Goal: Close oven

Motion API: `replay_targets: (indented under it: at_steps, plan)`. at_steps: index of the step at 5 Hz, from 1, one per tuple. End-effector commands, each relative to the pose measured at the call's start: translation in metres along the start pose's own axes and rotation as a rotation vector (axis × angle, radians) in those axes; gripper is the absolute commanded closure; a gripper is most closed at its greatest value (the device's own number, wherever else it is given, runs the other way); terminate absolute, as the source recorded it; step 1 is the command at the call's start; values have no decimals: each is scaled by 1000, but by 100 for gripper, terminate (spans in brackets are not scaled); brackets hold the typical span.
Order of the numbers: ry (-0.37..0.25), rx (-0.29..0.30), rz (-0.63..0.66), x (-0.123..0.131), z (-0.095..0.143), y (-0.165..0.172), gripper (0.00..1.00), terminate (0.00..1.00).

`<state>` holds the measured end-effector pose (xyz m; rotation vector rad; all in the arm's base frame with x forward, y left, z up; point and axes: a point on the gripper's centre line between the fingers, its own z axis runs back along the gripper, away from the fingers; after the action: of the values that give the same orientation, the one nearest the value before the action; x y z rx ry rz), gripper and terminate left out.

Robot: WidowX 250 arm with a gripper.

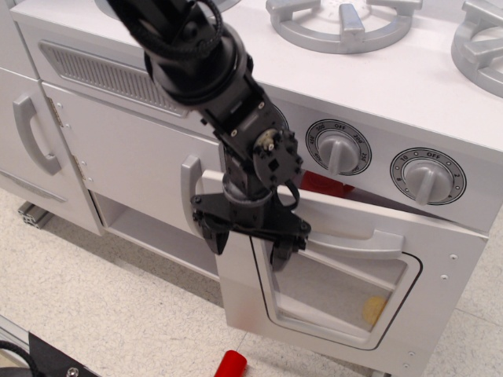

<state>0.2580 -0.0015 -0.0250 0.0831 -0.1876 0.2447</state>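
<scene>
Two fingers (214, 236) spread, against oven door (346, 290)

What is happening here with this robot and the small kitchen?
A black robot arm is pushing the toy oven door shut. Its claw presses against the door's upper left part, beside the grey bar handle. The door is tilted and nearly up, but a gap remains at the top, where something red shows inside. A yellow item is visible through the window, and a red object lies on the floor below.
</scene>
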Motion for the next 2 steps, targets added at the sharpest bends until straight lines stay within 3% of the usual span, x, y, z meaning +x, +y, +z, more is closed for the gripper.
replay_targets:
  at_steps: [1, 2]
  plan:
    - [-82, 7, 81, 28, 14, 7, 0, 0]
    - [-84, -4, 117, 37, 15, 9, 0, 0]
